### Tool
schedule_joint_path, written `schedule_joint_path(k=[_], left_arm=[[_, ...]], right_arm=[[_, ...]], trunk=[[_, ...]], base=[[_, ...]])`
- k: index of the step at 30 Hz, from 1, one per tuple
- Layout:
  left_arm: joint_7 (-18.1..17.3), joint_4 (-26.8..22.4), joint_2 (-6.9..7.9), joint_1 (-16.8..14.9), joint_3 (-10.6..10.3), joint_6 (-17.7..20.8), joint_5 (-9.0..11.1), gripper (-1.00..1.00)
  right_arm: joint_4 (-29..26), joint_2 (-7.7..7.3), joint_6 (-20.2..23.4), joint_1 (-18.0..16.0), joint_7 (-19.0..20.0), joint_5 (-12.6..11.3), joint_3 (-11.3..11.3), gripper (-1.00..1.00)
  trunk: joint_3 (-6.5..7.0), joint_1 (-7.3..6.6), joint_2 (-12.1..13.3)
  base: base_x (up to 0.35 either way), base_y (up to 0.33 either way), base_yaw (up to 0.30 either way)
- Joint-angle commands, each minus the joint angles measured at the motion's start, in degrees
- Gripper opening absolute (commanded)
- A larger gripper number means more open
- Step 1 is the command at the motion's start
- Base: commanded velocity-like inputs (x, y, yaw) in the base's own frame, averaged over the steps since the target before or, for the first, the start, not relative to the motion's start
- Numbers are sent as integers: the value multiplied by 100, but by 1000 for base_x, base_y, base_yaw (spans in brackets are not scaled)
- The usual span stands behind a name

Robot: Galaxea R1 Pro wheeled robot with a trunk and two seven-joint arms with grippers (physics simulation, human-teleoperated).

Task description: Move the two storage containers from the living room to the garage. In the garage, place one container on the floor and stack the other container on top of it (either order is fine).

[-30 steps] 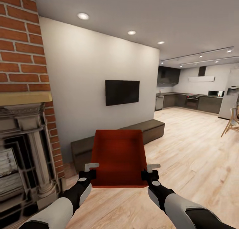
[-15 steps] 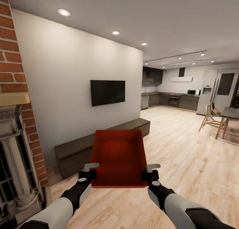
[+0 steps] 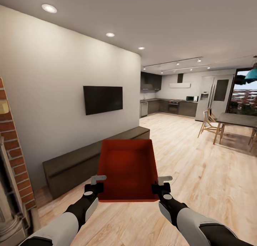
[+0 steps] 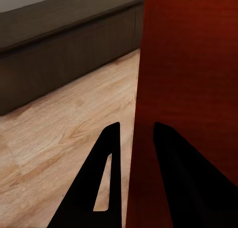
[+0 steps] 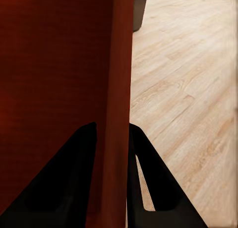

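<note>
One orange-red bin (image 3: 127,169) hangs in the air in front of the robot, carried between both arms over the light wood floor (image 3: 200,174) of the living room. The left gripper (image 3: 95,183) clamps the bin's left wall and the right gripper (image 3: 161,183) clamps its right wall, both near the edge closest to the robot. In the left wrist view the bin wall (image 4: 188,74) runs between the two dark fingers (image 4: 106,178), one finger on the outside and one on the inside, so that gripper is clenched on the wall. The right wrist view shows the same: the red wall (image 5: 116,89) passes between the fingers (image 5: 148,183), which press it from both sides.

The bin is open at the top and tilts so its inside faces the head camera. Beyond it, a long low dark bench (image 3: 92,157) stands against the white wall (image 3: 53,96), and a black TV (image 3: 102,99) is mounted above the bench. A strip of red brick fireplace (image 3: 14,153) shows at the left edge. Farther back lies a kitchen with dark cabinets (image 3: 167,107), and to the right stand a table (image 3: 237,119) and a wooden chair (image 3: 208,123).
</note>
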Motion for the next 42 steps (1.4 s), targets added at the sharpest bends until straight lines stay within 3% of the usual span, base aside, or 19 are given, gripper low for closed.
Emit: schedule_joint_path(k=[1, 42], left_arm=[[150, -19, 9, -8, 58, -170, -47, -100], [150, -62, 0, -8, 50, -172, -48, -100]], right_arm=[[23, 0, -15, -1, -52, -22, -222, -100], [23, 0, -15, 0, -52, -21, -216, -100]], trunk=[[-8, 0, -6], [-8, 0, -6]], base=[[0, 0, -219], [0, 0, -259]])
